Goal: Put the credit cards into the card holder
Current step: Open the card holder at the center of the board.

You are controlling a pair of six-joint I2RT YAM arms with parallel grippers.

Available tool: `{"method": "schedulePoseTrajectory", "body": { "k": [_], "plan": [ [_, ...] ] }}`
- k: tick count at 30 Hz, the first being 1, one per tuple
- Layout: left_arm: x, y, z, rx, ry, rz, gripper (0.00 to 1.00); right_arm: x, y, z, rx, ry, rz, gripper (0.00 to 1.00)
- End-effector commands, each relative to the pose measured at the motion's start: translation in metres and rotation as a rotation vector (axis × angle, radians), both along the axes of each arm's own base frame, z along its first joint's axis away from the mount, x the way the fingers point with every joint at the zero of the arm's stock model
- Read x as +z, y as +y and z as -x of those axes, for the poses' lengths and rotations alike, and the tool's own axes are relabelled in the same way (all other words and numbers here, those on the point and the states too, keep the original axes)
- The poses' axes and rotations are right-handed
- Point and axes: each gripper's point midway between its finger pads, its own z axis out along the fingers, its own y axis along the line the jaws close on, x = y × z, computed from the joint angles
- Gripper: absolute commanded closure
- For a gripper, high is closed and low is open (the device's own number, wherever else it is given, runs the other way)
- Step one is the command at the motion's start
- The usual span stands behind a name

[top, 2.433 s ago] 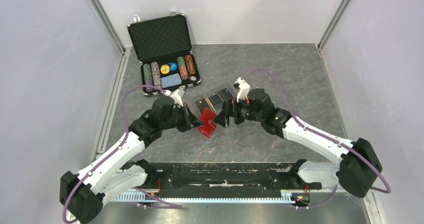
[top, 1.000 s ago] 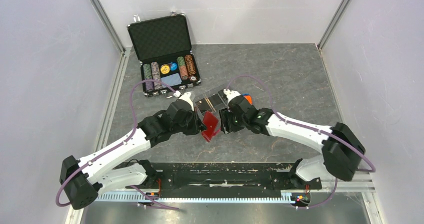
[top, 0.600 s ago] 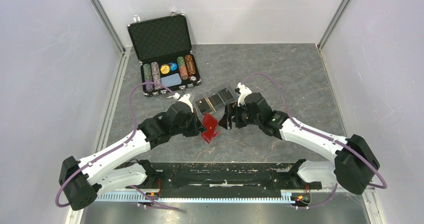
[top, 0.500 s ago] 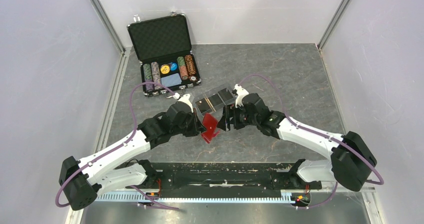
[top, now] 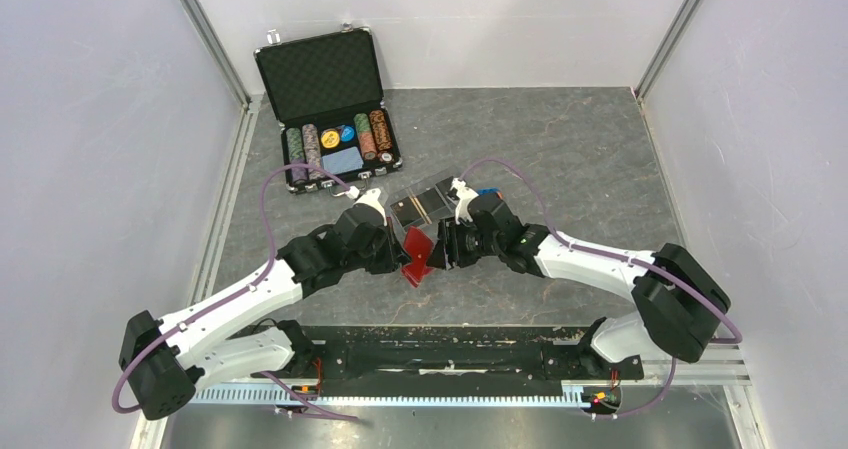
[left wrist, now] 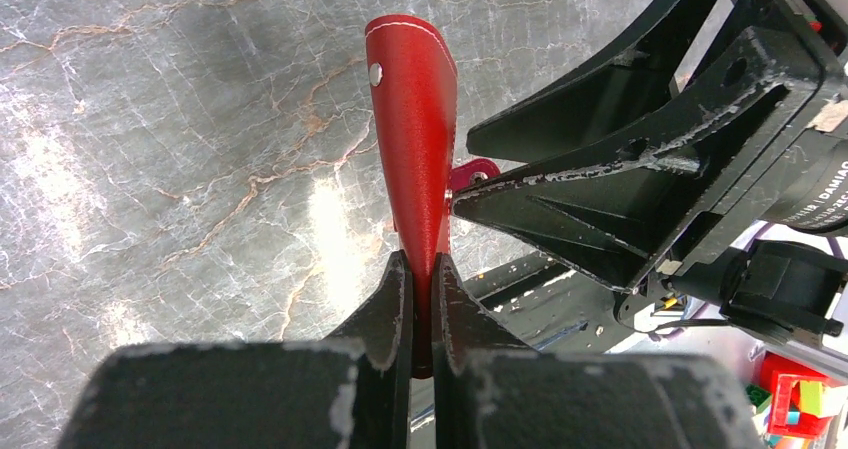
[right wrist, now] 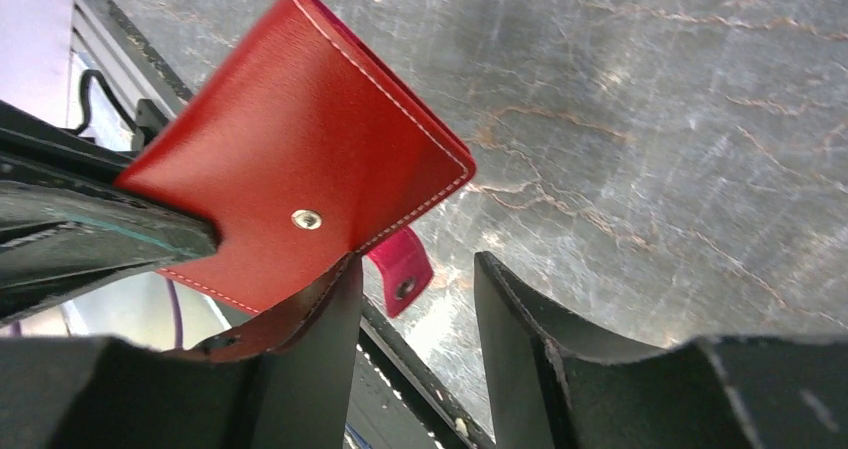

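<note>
Top external view showed the clear card holder at the centre of the frame on the grey table. Just below it was a red snap-tab wallet. The left tool was clamped on the wallet's edge. The right tool stood with its jaws apart at the wallet's open flap.

Two arms in play: left arm, right arm. One red wallet between them. One clear card holder, three compartments. One black briefcase at the back — four rows of chips inside, two round discs, one pale blue card.
</note>
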Motion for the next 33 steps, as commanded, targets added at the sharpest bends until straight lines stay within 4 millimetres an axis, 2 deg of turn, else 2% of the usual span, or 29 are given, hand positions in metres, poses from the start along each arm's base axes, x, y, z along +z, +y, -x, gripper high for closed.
{"method": "schedulePoseTrajectory", "body": {
  "k": [1, 5, 9, 15, 20, 28, 33],
  "plan": [
    [0.011, -0.004, -0.005, 0.010, -0.030, 0.017, 0.98, 0.021, 0.022, -0.005, 0.012, -0.030, -0.121, 0.54],
    [0.011, -0.004, -0.005, 0.002, -0.029, 0.014, 0.98, 0.017, 0.025, -0.005, -0.001, -0.014, -0.137, 0.58],
    [0.013, -0.003, -0.006, 0.002, -0.034, 0.007, 0.98, 0.005, 0.025, -0.002, 0.013, 0.023, -0.103, 0.60],
    [0.014, 0.001, -0.008, 0.007, -0.042, -0.027, 0.98, -0.015, 0.011, -0.004, -0.008, 0.024, 0.022, 0.58],
    [0.014, 0.001, -0.009, 0.003, -0.046, -0.042, 0.98, -0.017, 0.014, -0.001, 0.009, 0.041, 0.013, 0.55],
    [0.013, 0.001, -0.009, -0.005, -0.049, -0.052, 0.98, -0.010, 0.032, 0.015, 0.047, 0.116, -0.157, 0.58],
    [0.014, 0.004, -0.009, 0.001, -0.054, -0.057, 0.98, -0.008, 0.032, 0.016, 0.036, 0.125, -0.182, 0.57]
  ]
}}
